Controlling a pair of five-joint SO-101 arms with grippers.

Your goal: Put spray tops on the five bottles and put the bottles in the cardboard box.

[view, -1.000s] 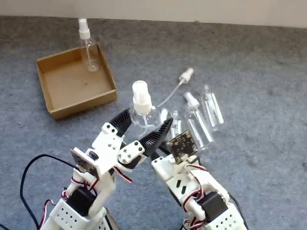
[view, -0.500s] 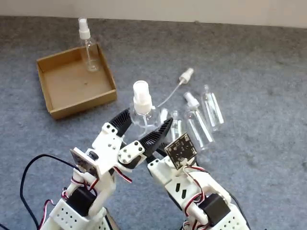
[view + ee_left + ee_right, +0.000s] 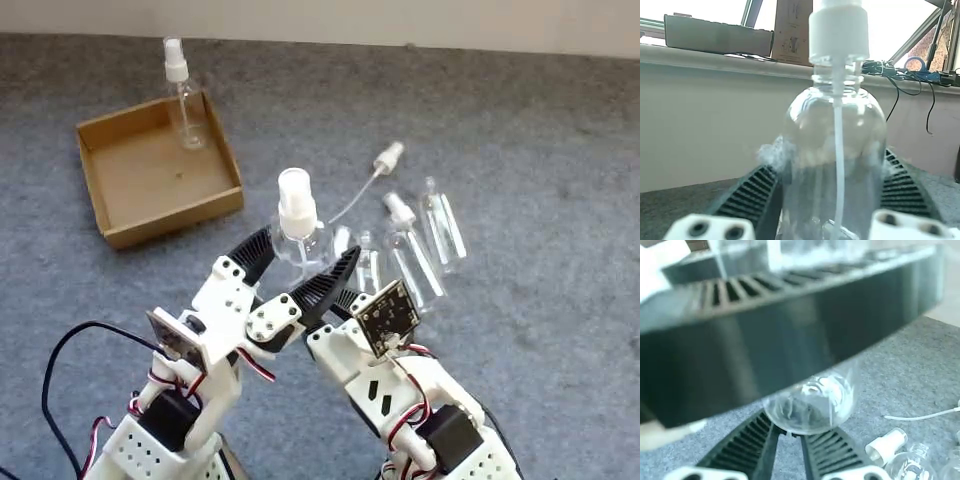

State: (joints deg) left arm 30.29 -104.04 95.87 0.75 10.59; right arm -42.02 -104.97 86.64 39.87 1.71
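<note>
Where the grey carpet-covered bench (image 3: 520,120) fills the high view, an open, shallow brown cardboard box (image 3: 105,215) sits toward its far left. One slim clear bottle with a white spray top (image 3: 186,115) stands upright in the box's far corner.

Nearer the camera the two white arms stand side by side. The left pincer (image 3: 293,265) is clenched on a rounder clear plastic bottle (image 3: 300,238), with its black ribbed fingers (image 3: 255,250) pressed against either side of the body. This bottle is upright, between the box and the loose bottles. It already wears its tall white spray top (image 3: 296,200), and the left wrist view shows the thin dip tube running down inside it (image 3: 835,150).

The right pincer (image 3: 789,440) sits low, just beside and under the left one, close to the held bottle's rounded base. Its fingers seem drawn almost together and grasp nothing, though the bottle's base hides the very tips.

To the right of the held bottle three more clear bottles lie on their sides on the carpet, close together. One of them (image 3: 366,265) is just beside the left pincer. A longer one (image 3: 418,262), in the middle, has a white top at its far end. The third (image 3: 442,228) lies outermost. A loose white spray top with a long thin tube (image 3: 388,157) lies just beyond them, the tube trailing back toward the held bottle.
</note>
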